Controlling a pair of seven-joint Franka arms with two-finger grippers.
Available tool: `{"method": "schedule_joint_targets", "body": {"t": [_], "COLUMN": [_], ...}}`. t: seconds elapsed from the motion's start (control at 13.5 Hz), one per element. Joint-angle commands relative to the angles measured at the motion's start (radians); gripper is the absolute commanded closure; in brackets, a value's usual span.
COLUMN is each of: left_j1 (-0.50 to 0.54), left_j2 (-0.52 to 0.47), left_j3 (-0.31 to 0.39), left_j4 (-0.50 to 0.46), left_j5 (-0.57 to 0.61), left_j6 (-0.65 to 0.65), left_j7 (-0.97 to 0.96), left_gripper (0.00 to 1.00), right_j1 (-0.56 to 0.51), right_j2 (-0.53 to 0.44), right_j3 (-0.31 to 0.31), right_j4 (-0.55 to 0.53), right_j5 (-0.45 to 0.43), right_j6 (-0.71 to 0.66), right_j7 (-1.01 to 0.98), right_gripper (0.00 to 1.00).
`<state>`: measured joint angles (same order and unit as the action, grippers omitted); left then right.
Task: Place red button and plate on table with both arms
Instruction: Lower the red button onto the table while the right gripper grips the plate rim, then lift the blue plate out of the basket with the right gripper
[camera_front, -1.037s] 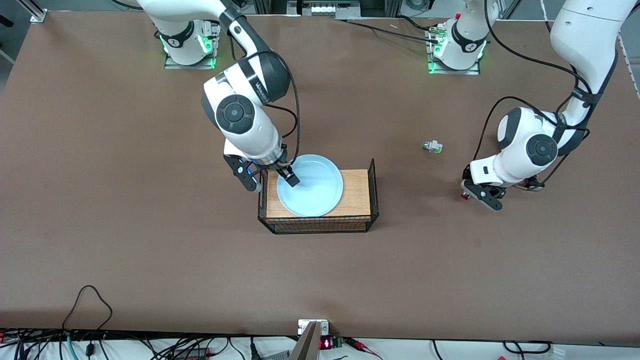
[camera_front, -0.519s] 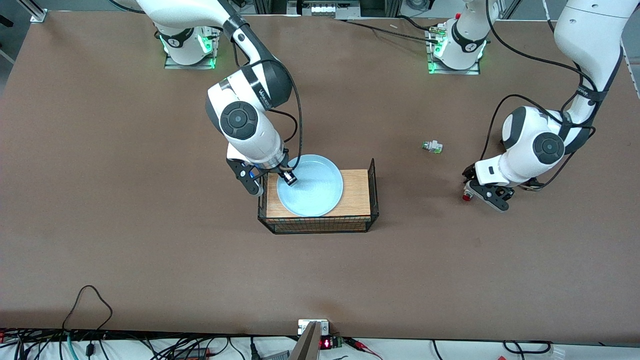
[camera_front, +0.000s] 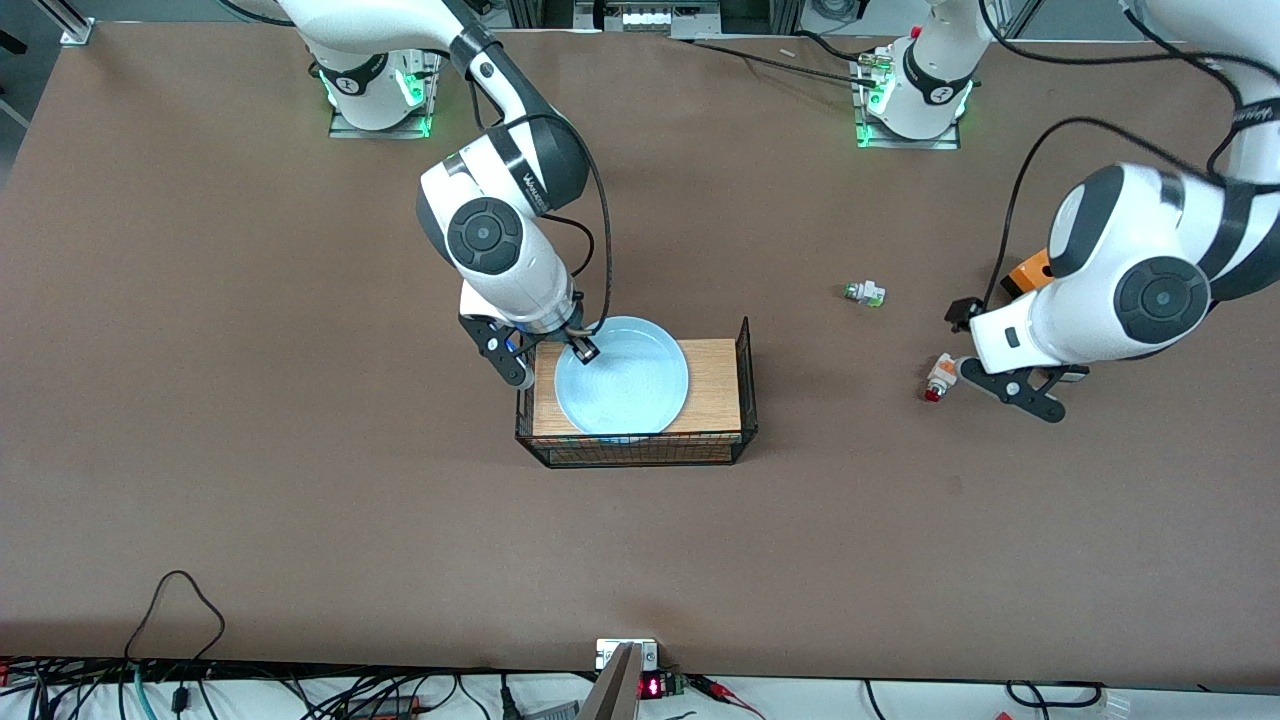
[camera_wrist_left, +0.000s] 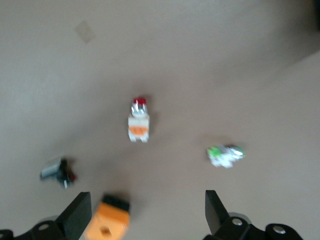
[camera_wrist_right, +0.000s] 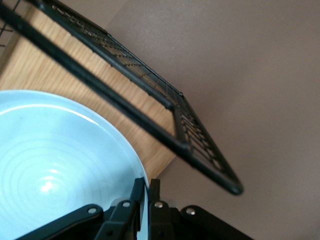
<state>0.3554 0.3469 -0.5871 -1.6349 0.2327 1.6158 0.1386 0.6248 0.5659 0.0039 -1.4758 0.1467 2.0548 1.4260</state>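
The table (camera_front: 300, 480) spans the whole front view, and near its middle stands the wire rack (camera_front: 745, 375) with its wooden top. The plate (camera_front: 630, 390) lies on that rack as before, though it now sits slightly shifted and tipped, its rim at the right arm's end lifted. The right gripper (camera_front: 578, 347) is at that rim; a second ago its fingers were spread on either side of the edge, and now they are pressed together on the plate, as the right wrist view shows with the pale rim (camera_wrist_right: 75, 165) pinched between the fingers (camera_wrist_right: 135, 192). The left gripper (camera_front: 985, 375), which was low over the table a second ago and clamped on the red button, has risen and moved toward the left arm's end of the table, and its fingers (camera_wrist_left: 77, 217) now stand spread wide with nothing between them. The red button (camera_front: 937, 377) lies on the table on its side, free, just beside that gripper. An orange block (camera_front: 1028, 272) has come into sight on the table beside the left arm. The green-tipped part (camera_front: 864, 293) lies where it was, farther from the front camera than the red button.
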Motion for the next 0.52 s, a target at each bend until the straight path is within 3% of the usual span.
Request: {"method": "schedule_joint_targets", "body": {"t": [0.0, 0.07, 0.22, 0.44], "left_j1": [-0.004, -0.004, -0.012, -0.214], "left_j2": [0.018, 0.018, -0.034, -0.126], "left_j3": [-0.049, -0.063, -0.036, 0.345], "left_j4": [0.189, 0.246, 0.268, 0.192], "left_j5": [-0.004, -0.006, -0.041, -0.281], "left_j6": [-0.198, -0.253, -0.246, -0.055], "left_j7": [-0.164, -0.171, -0.174, -0.171], "left_gripper": [0.0, 0.0, 0.0, 0.0], "right_j1": [0.015, 0.018, 0.018, 0.016], "right_j2": [-0.055, -0.09, -0.142, -0.22], "right_j3": [0.001, 0.001, -0.001, -0.001], "right_j4": [0.019, 0.02, 0.02, 0.02], "right_j5": [0.01, 0.011, 0.02, 0.077], "right_j6": [-0.076, -0.106, -0.163, -0.281], "right_j7": [-0.002, -0.002, -0.005, -0.007], "right_gripper": [1.0, 1.0, 1.0, 1.0]}}
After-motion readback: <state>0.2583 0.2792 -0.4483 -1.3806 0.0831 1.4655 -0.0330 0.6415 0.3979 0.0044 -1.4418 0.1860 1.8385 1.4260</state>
